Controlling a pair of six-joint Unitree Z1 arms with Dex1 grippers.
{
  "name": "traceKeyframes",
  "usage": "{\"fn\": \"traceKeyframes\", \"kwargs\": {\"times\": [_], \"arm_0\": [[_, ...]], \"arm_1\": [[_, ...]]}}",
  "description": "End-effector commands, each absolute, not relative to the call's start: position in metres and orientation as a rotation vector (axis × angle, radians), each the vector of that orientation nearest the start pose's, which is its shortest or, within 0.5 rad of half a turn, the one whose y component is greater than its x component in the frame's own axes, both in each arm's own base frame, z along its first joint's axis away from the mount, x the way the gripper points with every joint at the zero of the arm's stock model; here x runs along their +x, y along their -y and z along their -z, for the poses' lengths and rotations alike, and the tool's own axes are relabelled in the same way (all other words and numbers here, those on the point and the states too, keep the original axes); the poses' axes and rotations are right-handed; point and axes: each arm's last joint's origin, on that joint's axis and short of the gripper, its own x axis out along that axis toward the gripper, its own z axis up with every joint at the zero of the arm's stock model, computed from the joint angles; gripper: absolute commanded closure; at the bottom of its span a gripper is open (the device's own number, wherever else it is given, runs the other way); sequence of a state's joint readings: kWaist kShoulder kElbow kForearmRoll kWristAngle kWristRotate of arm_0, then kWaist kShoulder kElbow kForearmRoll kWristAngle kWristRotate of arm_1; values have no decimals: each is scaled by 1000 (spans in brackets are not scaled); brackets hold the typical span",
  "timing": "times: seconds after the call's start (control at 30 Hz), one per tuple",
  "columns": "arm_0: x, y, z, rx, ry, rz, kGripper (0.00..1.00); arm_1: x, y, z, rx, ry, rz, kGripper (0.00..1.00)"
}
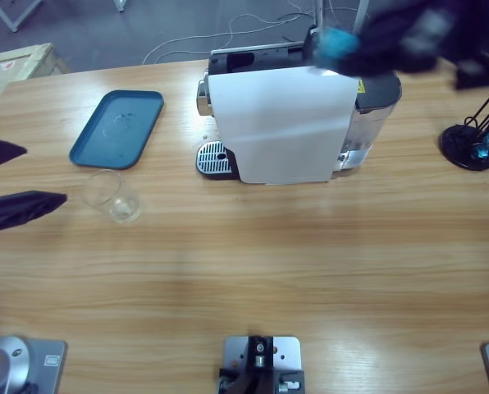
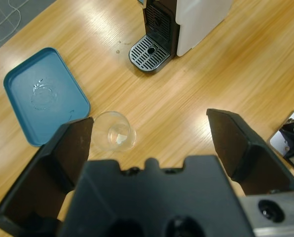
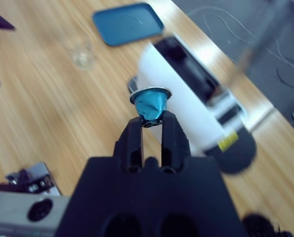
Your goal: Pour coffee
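While the long wooden desk (image 1: 253, 263) carries everything in sight, its biggest load is the white coffee machine (image 1: 281, 123), standing near the far edge with its slotted drip grate (image 2: 149, 53) at the front. To one side of the machine lies a teal tray (image 1: 117, 127), flat, with a few drops of water on it. Just beside the tray's near corner stands a small clear glass tumbler (image 2: 114, 131), upright and apart from the grate. The left end effector (image 2: 149, 143) hangs just short of the tumbler with its jaws spread wide, gripping nothing. Above the machine's top, the right end effector (image 3: 151, 122) has its jaws pinched tight on a blue coffee capsule (image 3: 151, 102) with a silver rim, held over the white body. As for the coffee, the tumbler looks nearly empty; only a faint glint shows at its bottom, perhaps a trace of liquid.
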State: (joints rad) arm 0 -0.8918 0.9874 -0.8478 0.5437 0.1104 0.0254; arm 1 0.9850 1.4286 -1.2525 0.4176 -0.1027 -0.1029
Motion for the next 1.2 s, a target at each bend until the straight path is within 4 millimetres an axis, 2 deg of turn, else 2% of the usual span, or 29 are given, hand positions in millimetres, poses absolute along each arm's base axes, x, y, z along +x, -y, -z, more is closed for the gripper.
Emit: {"fn": "traceKeyframes", "kwargs": {"times": [0.03, 0.13, 0.3, 0.53, 0.73, 0.9, 1.2], "arm_0": [[71, 80, -338, 370, -600, 752, 9], [72, 81, -337, 372, -604, 753, 9], [72, 82, -335, 369, -615, 756, 9], [74, 83, -332, 372, -624, 754, 9], [76, 87, -329, 375, -633, 753, 9], [76, 86, -327, 373, -640, 752, 9], [78, 89, -325, 362, -639, 752, 9]], "arm_1": [[203, -318, -383, -537, -560, -1042, 1000], [211, -334, -377, -578, -557, -1081, 1000], [231, -344, -376, -687, -487, -1055, 1000], [270, -322, -368, -735, -510, -916, 1000], [278, -329, -353, -745, -548, -920, 1000], [291, -325, -345, -744, -573, -889, 1000], [295, -327, -336, -750, -598, -883, 1000]]}}
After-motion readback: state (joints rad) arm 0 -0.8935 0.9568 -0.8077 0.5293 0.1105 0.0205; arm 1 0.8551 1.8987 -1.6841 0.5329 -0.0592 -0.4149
